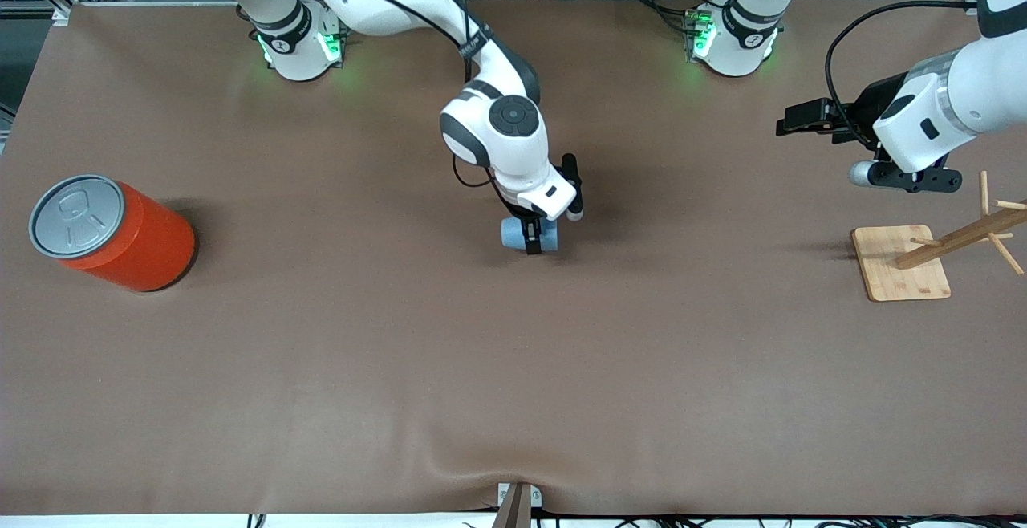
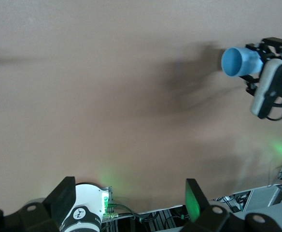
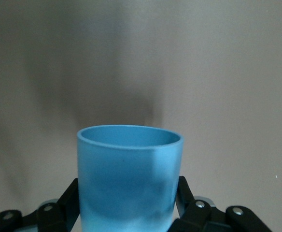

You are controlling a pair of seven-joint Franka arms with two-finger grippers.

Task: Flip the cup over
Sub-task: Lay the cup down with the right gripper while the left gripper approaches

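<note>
Even, bright overhead light in front view; soft short shadows thrown beside orange can [image 1: 112,231] and wooden rack [image 1: 931,251]. Green LED glow seen at arm bases [image 1: 297,46]. Wrist views dimmer: broad diffuse shadows cast on table [image 2: 107,96]. Cup [image 3: 129,179] slightly blurred, mottled near base.

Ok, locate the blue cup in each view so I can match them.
Front view: cup mid-table, in the right gripper.
Left wrist view: cup near the upper edge, mouth showing.
Right wrist view: cup fills the lower centre.
Shared landmark: the right gripper's black fingers.
</note>
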